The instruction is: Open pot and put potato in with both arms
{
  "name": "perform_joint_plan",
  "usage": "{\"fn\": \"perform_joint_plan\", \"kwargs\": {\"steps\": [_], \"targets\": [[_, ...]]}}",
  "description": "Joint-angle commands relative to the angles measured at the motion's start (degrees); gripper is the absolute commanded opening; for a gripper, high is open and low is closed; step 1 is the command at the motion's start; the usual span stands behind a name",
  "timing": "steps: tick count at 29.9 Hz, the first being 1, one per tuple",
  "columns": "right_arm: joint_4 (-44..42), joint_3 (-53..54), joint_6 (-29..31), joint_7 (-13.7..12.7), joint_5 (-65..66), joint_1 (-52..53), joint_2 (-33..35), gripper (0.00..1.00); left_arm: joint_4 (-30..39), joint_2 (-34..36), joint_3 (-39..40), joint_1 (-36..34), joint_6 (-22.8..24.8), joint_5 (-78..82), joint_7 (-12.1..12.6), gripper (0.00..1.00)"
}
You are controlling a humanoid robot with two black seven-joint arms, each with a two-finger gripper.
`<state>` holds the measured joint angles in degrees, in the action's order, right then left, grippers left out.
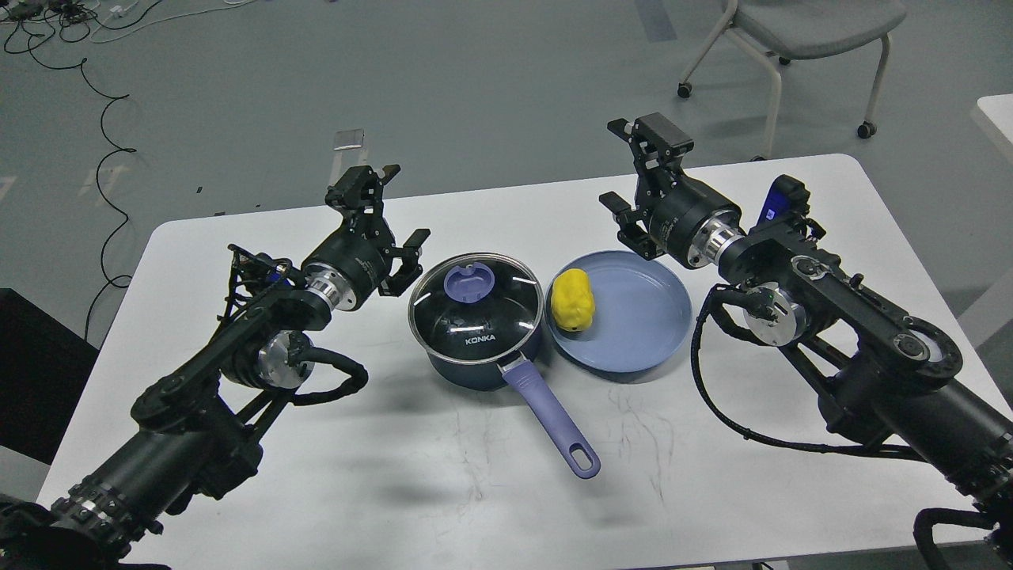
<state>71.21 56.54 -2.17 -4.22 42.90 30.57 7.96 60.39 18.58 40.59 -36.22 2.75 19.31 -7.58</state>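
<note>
Potato (573, 298) is sitting on the left part of the light-blue plate (633, 340), right up against the rim closest to the pot (479, 348). The right gripper (633, 178) hangs up and behind the plate, well apart from the potato, with nothing in it. Its fingers are spread wide, one pointing up toward the far table edge and the other lower down near the plate's back rim.

Pot's just left of the plate, basically touching or nearly so, hard to call. The glass lid (476, 305) is on it, purple knob (469, 282) up top, "KONKA" printed across the glass. The long purple handle (552, 419) sticks out toward the near side and a bit right, ending in an oval eyelet.

The left gripper (388, 218) is off to the left of the pot, near the lid's rim but not touching it. Also spread wide and empty, one finger up high, the other down next to the pot's left side.

Room-wise, the white table (396, 491) has lots of bare surface in front of the pot and plate, some scuff marks there. Both things sit around mid-table, away from every edge. Behind the table there's grey floor, a rolling chair (799, 39) far right, and cables (87, 87) far left.
</note>
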Motion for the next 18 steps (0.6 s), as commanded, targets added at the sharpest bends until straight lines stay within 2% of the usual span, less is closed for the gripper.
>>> {"fn": "perform_joint_plan", "kwargs": {"steps": [1,18], "targets": [[-0.1,0.3,0.1,0.0,0.1,0.4,0.0,1.0,0.5,0.6,0.3,-0.1,0.1,-0.1,-0.1,0.99],[0.0,1.0,0.3,0.0,0.0,0.9,0.1,1.0,0.5,2.4,3.2,-1.0,-0.4,0.1,-0.2,0.99]]}}
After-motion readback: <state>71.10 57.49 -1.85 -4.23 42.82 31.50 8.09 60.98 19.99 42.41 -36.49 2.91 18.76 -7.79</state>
